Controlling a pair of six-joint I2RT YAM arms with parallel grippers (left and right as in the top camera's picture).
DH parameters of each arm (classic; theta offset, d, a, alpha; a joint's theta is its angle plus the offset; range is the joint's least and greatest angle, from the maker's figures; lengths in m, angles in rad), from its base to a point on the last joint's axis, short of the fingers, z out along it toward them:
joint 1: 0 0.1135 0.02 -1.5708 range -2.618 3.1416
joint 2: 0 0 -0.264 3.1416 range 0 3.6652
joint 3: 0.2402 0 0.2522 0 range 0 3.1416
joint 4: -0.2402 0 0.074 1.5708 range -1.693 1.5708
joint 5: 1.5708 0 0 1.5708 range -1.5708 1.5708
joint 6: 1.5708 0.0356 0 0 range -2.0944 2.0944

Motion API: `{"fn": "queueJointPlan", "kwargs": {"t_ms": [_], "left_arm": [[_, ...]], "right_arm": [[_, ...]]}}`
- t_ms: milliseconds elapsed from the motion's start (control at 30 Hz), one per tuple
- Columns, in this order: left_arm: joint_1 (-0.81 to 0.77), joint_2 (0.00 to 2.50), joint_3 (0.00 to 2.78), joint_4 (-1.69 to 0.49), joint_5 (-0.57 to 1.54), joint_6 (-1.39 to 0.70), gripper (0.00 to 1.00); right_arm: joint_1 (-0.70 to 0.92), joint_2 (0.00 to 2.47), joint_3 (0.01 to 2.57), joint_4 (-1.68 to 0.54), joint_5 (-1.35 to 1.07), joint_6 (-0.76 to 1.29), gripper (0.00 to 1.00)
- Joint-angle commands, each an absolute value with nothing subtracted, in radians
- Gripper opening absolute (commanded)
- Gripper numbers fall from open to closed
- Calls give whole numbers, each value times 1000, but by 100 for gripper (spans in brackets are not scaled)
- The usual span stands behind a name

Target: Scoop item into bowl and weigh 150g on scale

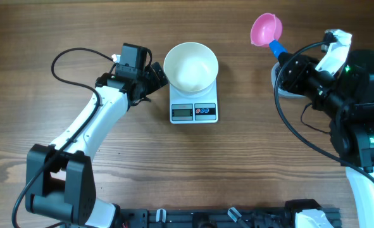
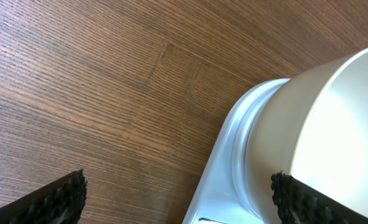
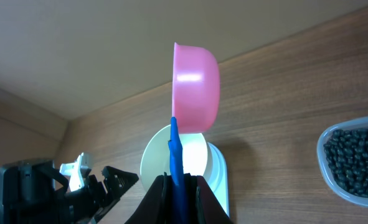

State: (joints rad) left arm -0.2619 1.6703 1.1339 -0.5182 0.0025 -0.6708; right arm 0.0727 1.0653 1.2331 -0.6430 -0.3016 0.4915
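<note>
Pink plastic catches the eye first: the scoop (image 3: 196,87) stands just past the tips of the right gripper (image 3: 179,199), whose jaws are clamped tight on its blue handle (image 3: 175,155). Close by, off to that gripper's right in its wrist view, the clear tub (image 3: 324,146) holds the black beads (image 3: 355,158) in a loose dark heap. From above, the tub is mostly hidden under the arm.

Further out ahead of the scoop and well apart from it, the white bowl (image 1: 191,65) sits on the scale (image 1: 194,104). The bowl covers the scale's far part, and the grey display (image 1: 182,112) and buttons (image 1: 203,111) show along the front edge. What shows of the bowl's inside is plain white.

Beyond the bowl, on the side away from the scoop, the left gripper (image 1: 154,77) sits just beside it with its jaws spread wide, gripping nothing. In its wrist view one ribbed fingertip (image 2: 59,199) is over the wooden counter (image 2: 109,81) and the other is in front of the bowl's wall — the scale's corner lies between them. Whether that fingertip touches the bowl I cannot tell.
</note>
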Motion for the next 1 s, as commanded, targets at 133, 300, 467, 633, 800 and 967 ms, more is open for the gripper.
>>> {"fn": "queueJointPlan", "kwargs": {"t_ms": [133,300,467,633,800,967], "left_arm": [[-283,1684,1132,-523,-49,-659,100],[-279,1684,1132,-514,-38,-658,100],[-287,1684,1132,-495,41,-605,100],[-289,1684,1132,-498,40,-605,100],[-282,1680,1132,-491,-13,-614,100],[-275,1619,1132,-429,43,-607,100]], "right_arm": [[68,1060,1258,-642,-292,474,4],[68,1060,1258,-641,-292,474,4],[68,1060,1258,-641,-292,474,4],[68,1060,1258,-641,-292,474,4],[68,1060,1258,-643,-292,473,4],[68,1060,1258,-643,-291,470,4]]}}
